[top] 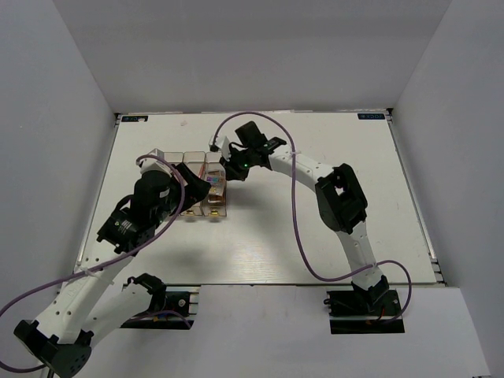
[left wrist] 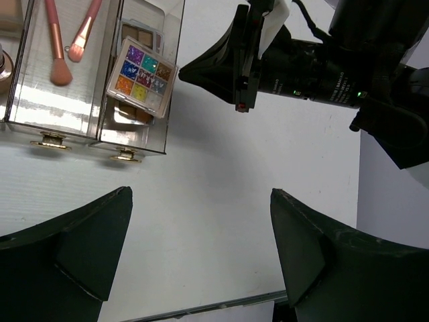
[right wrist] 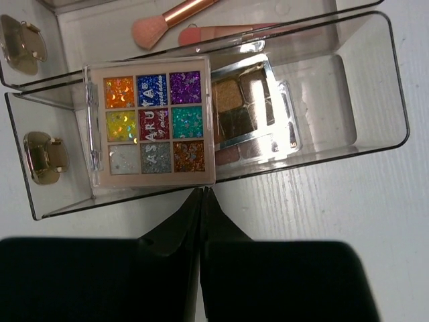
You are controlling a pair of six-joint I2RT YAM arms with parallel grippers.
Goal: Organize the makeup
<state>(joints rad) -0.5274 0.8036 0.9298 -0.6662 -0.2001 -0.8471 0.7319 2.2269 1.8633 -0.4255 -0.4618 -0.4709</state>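
The multicolour glitter palette [right wrist: 153, 124] lies tilted across the right side rim of the clear organizer's end compartment [right wrist: 395, 87], over a brown-mauve palette [right wrist: 251, 111] lying inside. My right gripper [right wrist: 203, 190] is shut and empty, its tips right at the multicolour palette's edge; it also shows in the top view [top: 224, 170]. Two pink brushes [left wrist: 57, 40] lie in the middle compartment. My left gripper [left wrist: 200, 194] is open and empty, high above the organizer [left wrist: 100, 131]. The multicolour palette also shows in the left wrist view [left wrist: 142, 77].
The organizer [top: 193, 185] stands left of the table's middle, with gold knobs [left wrist: 124, 155] on its near side. The left wrist hangs over its left part in the top view. White walls ring the table [top: 315, 236].
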